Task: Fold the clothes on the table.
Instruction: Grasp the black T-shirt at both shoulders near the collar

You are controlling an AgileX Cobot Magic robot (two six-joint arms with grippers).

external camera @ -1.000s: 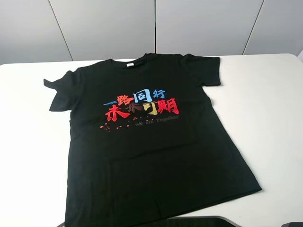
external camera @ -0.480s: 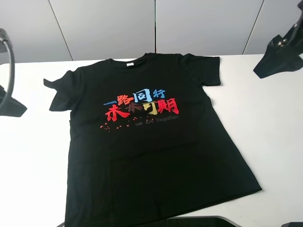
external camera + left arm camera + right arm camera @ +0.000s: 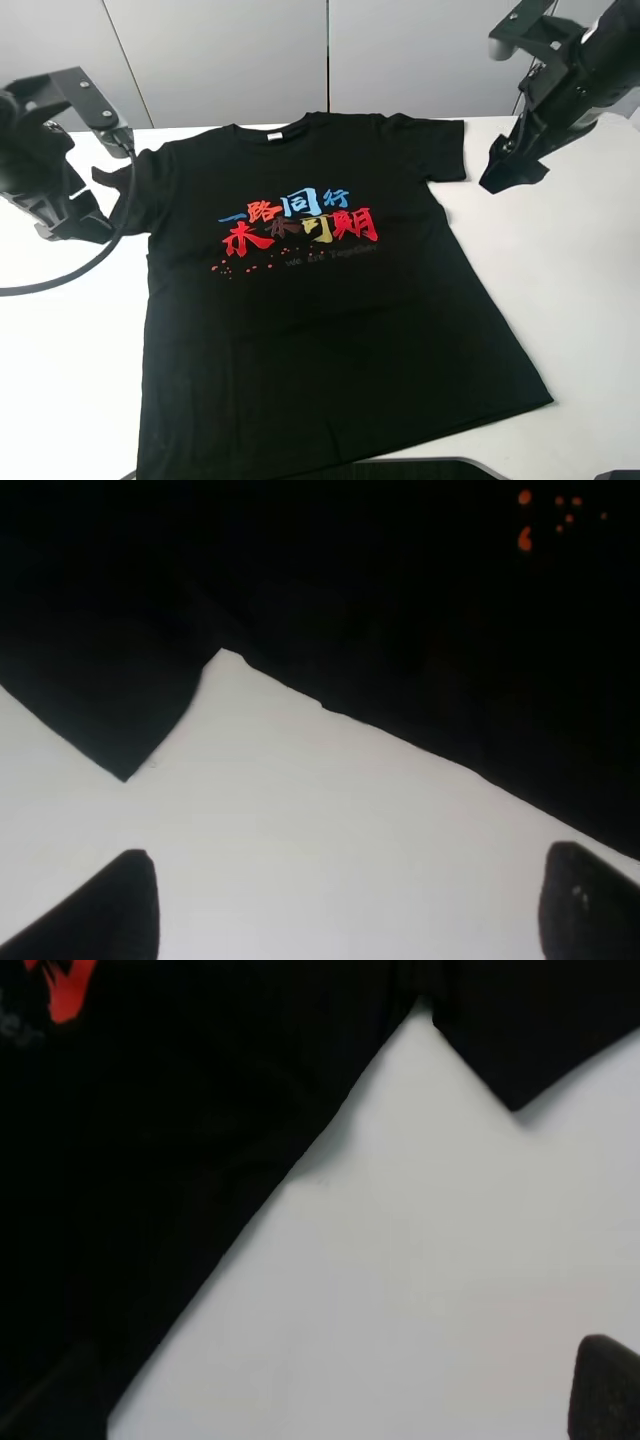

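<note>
Black T-shirt [image 3: 320, 330] lies print-up on the white table [image 3: 580, 300], left arm [image 3: 40, 170] and right arm [image 3: 560, 90] by its sleeves

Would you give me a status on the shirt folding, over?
Left gripper open, empty, by one sleeve. Right gripper by the other, open, empty. T-shirt flat, unfolded, on table. Nothing obstructing.

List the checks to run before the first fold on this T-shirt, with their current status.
1. T-shirt spread print-up on the table: ok.
2. Left gripper open and empty: ok.
3. Right gripper open: ok.
4. Sleeve near the left gripper lying flat: not ok, rumpled.
5. Whole hem in view: not ok, one corner runs off the picture.
</note>
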